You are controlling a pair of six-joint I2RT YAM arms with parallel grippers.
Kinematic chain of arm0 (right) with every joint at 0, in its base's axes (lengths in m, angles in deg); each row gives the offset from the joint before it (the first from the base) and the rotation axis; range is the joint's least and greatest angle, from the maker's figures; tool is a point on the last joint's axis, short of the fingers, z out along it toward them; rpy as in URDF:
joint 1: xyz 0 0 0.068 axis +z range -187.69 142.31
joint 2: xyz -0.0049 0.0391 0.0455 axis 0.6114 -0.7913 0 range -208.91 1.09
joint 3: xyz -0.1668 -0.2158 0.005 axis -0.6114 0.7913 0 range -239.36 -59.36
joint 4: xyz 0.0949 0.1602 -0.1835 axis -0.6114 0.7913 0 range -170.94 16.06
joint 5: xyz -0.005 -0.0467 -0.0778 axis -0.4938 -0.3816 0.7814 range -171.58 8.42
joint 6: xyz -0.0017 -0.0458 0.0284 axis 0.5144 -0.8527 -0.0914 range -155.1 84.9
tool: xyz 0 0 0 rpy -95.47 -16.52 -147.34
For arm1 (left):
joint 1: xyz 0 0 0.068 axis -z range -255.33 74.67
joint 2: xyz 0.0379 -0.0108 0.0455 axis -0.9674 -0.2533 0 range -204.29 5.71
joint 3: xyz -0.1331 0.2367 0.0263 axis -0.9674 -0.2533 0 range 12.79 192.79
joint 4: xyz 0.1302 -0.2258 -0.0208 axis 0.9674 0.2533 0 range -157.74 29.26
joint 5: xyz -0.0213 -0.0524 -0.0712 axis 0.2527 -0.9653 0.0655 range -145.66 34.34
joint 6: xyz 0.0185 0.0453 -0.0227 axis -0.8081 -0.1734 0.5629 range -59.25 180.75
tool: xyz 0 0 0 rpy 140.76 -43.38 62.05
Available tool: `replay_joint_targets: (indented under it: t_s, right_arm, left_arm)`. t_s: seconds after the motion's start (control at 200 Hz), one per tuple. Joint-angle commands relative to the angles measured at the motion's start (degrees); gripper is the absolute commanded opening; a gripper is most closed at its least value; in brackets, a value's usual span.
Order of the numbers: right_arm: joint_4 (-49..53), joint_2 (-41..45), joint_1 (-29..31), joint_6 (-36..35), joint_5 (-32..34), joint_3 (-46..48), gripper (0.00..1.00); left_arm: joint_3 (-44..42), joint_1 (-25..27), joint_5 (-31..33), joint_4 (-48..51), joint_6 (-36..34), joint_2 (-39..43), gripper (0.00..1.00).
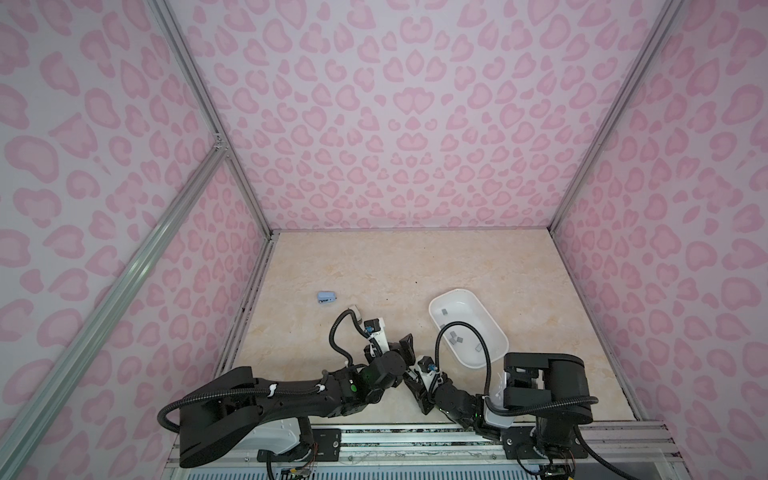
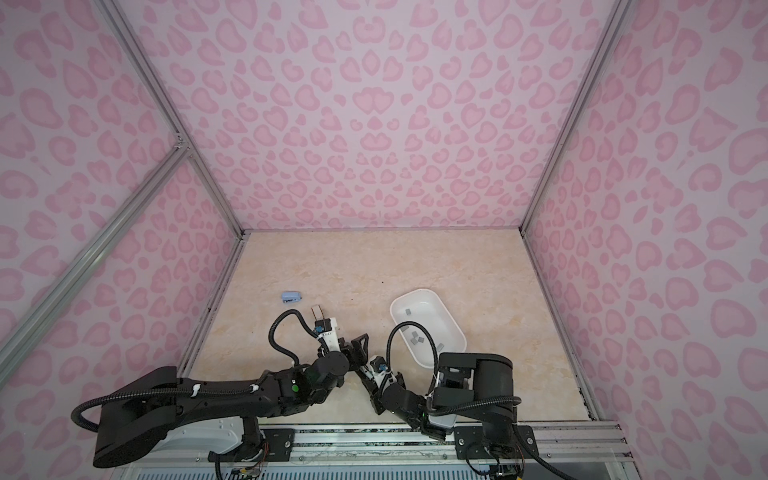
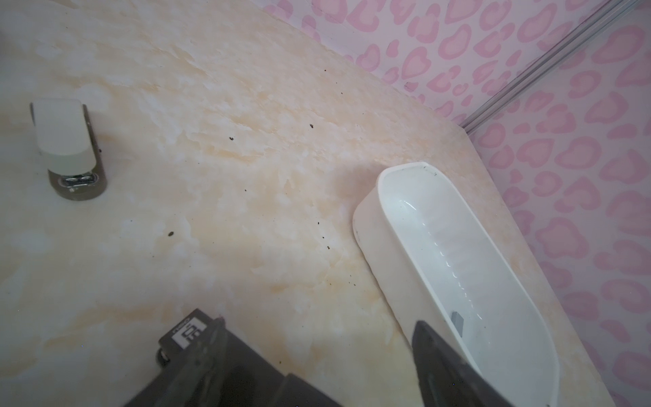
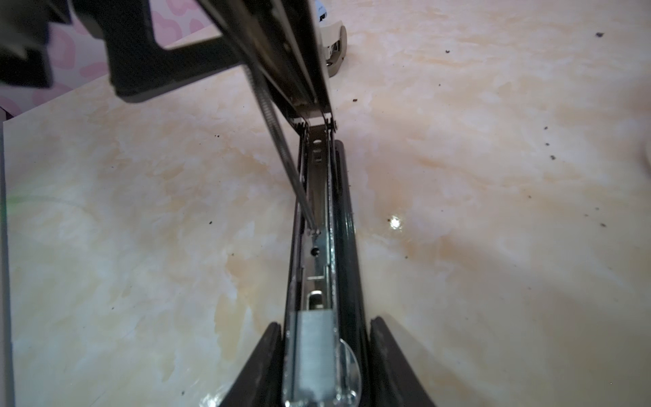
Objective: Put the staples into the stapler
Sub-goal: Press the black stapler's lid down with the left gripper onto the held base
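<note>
Pinching the front end of a black stapler between the fingers of the right gripper, close to the near edge of the marbled table and roughly midway across it. Closing snugly onto both sides of the base. Holding it low, on the table or just above, not possible to tell which. Pointing the long axis straight away from the gripper, hinge end toward the far left of the table. Standing wide open, with the lid tilted up steeply from the hinge and a thin coiled spring stretched from under it down into the channel. Showing a black base, bright steel in that channel with slots and a small hole, and a round shiny plate at the pinched end. Carrying a flat grey block in the channel, right between the fingers, looking like a loaded strip.

Hanging just beyond, beside the raised lid, with the left gripper spread wide and gripping nothing, mostly bare table showing between its fingers.

Lying farther back and to the right, loose in a white oblong tub: the staples, small flat grey rectangles, most bunching toward the near end, one sitting alone toward the far end.

Resting farther back on the left, well apart from the black stapler: a small white-and-grey stapler, and beyond it a small blue stapler, nearest the left wall.
</note>
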Motion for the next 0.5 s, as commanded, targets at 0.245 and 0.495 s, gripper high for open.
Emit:
replay_joint_targets:
  t_s: [0.245,0.495]
  right_arm:
    - [7.54,-1.12,-0.07,2.54,-2.15,0.15,0.38]
    - [7.22,-0.04,0.22,2.11,-2.54,0.67,0.47]
  left_arm:
    - [-0.05,0.56,-7.41,9.87,9.64,8.73,0.98]
    - [-1.6,-1.82,-6.03,15.69,8.11,17.11,0.99]
